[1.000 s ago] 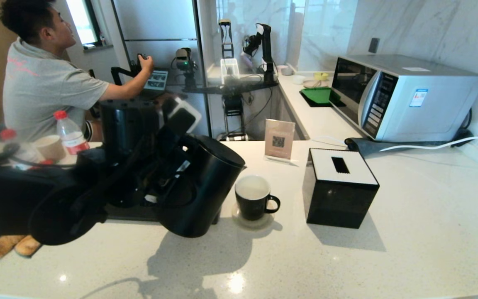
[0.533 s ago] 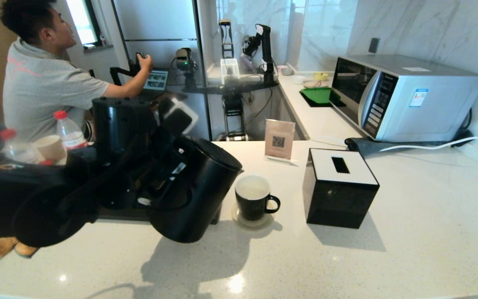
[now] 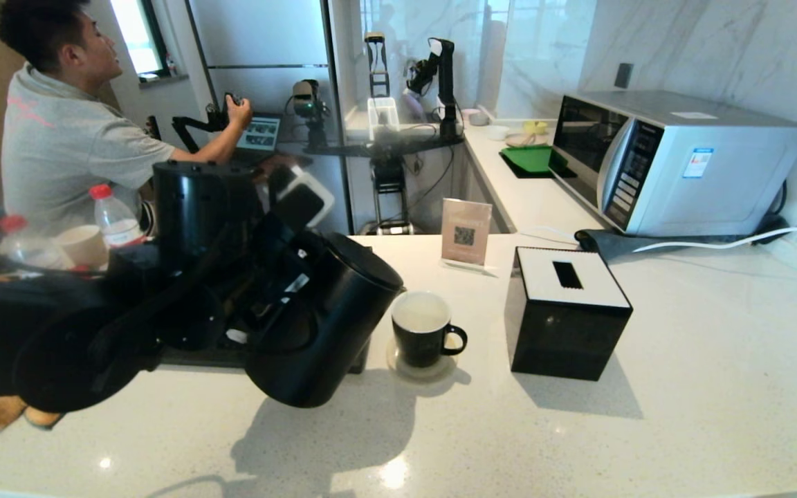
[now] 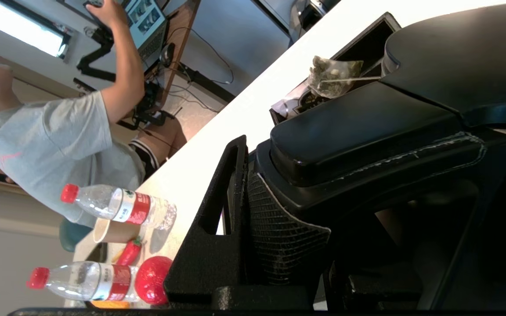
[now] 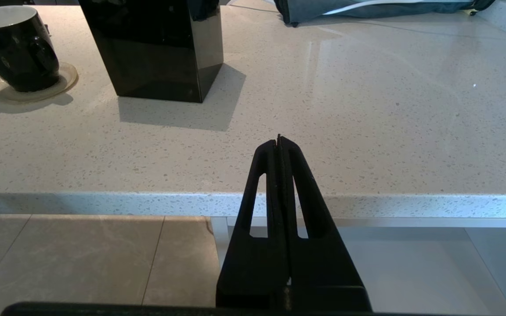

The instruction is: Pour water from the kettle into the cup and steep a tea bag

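The matte-black kettle [image 3: 329, 325] hangs tilted over the counter, its lid end leaning toward the cup [image 3: 420, 340]. My left gripper [image 3: 281, 304] is shut on its loop handle [image 4: 358, 131], with one ribbed pad [image 4: 279, 232] pressed against it. The spout sits just left of the mug's rim and no stream shows. The glossy black mug stands on a round coaster, with pale water [image 3: 419, 312] inside. The tea bag [image 4: 332, 77] lies in a black tray beyond the kettle, hidden in the head view. My right gripper [image 5: 279, 140] is shut and empty, low before the counter's front edge.
A black tissue box [image 3: 564, 311] stands right of the mug, with a QR sign [image 3: 465, 235] behind and a microwave [image 3: 675, 159] at the back right. Red-capped bottles [image 3: 116, 221] and a paper cup [image 3: 84, 245] sit far left. A person sits behind the counter.
The kettle's base has swung left and slightly down with my left arm, so it leans a little more toward the mug. The mug and my right arm have not moved.
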